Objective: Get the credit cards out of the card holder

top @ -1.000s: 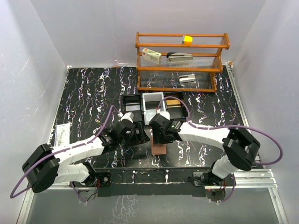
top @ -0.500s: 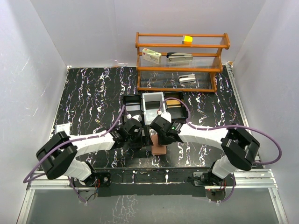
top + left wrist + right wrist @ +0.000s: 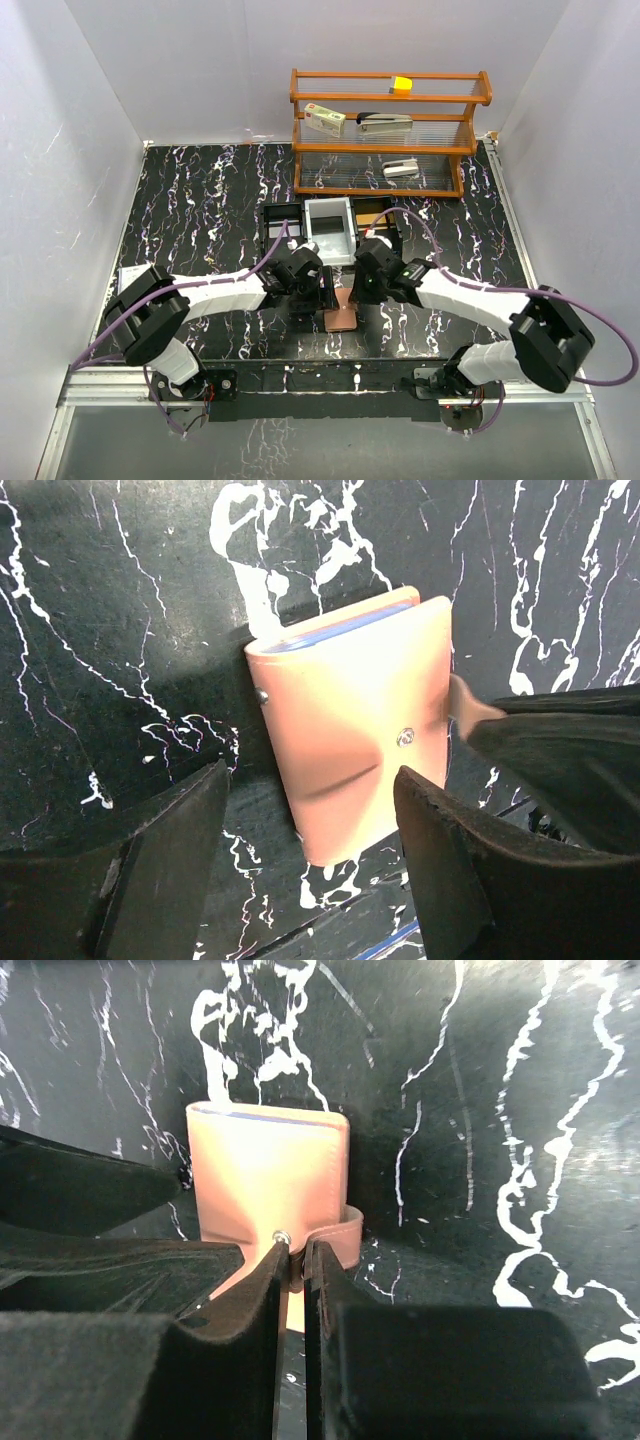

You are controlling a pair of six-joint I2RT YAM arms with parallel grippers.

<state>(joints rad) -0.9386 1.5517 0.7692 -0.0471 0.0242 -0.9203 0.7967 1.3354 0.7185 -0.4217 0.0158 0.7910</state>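
While the card holder [image 3: 350,725] lies folded shut on the black marbled table [image 3: 200,200], I can make out almost nothing of the credit cards [image 3: 335,628]. Only a thin blue edge peeps out along the far side of the fold, and I cannot count how many are inside. From above, the holder is mostly in view between my two grippers.

My right claw [image 3: 297,1250] is pinched down to a sliver on the holder's snap tab [image 3: 345,1232], right at the fingertips. My own dark fingers block the lower part of the holder in that view. My left claw [image 3: 310,780] is spread wide, one finger on each side of the holder's near end and neither touching it. I count one holder, one tab and two small metal studs [image 3: 404,738] on its outer face.

Just beyond the holder stand three separate bins side by side, two black and a light grey one in the middle; my right arm cuts off the right one. Farther back is one wooden shelf rack [image 3: 390,150] carrying four things: a pale green-and-white box [image 3: 324,119], a yellow block [image 3: 402,85], and two others too small to name.
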